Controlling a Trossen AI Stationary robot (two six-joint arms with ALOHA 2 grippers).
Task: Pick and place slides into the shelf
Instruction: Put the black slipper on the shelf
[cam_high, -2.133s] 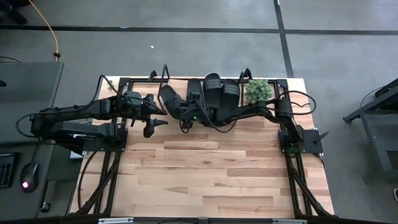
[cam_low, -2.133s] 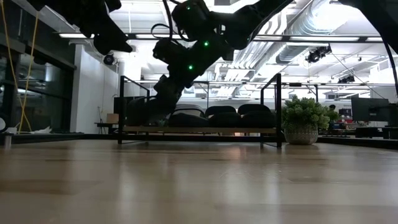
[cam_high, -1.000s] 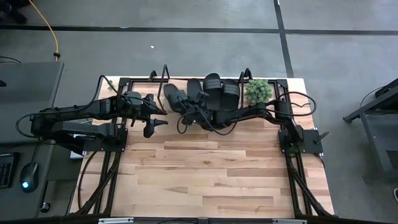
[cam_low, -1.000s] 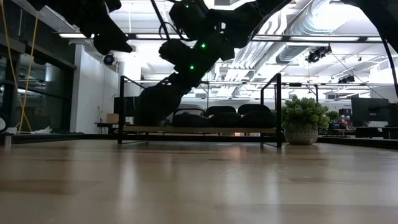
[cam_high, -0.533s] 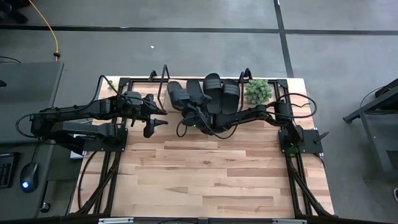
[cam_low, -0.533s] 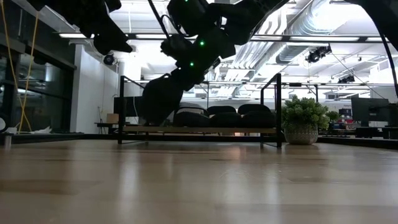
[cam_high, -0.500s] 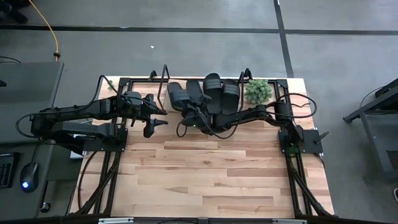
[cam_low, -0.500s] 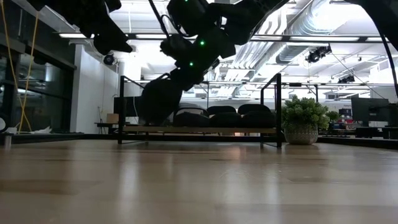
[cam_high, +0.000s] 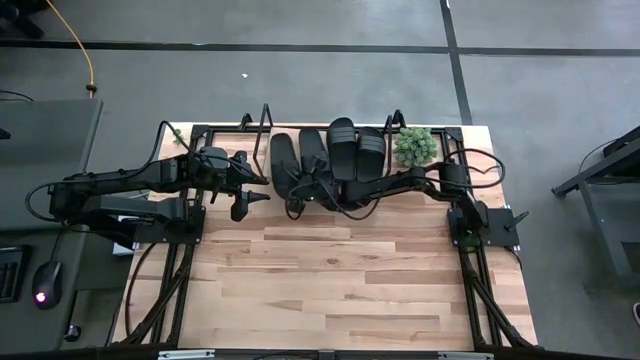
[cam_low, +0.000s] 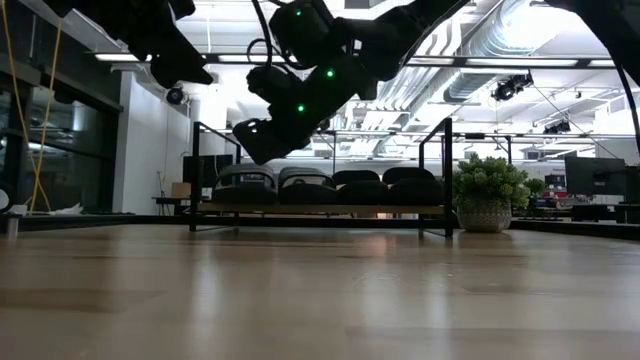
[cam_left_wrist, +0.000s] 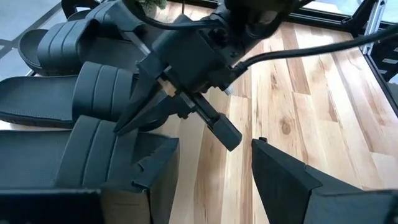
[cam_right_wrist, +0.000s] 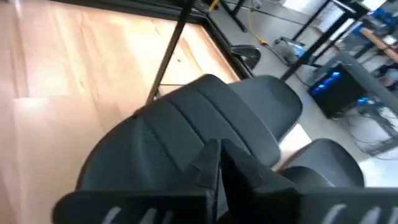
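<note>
High view shows all four slides (cam_high: 322, 155) lined on the shelf (cam_high: 262, 122); right gripper (cam_high: 297, 197), fingers pressed together, could drag one off while retreating. Left gripper (cam_high: 250, 200) waits spread beside it.

nothing to read here

you find no legible text, label, brand, number or sign in any of the four views. the slides (cam_high: 330, 152) show you only plain ribbed straps, with no logo on them. the shelf (cam_low: 320, 209) carries no marking you can make out. the arms show small green lights in the low view, and no lettering beside them that you can read.
</note>
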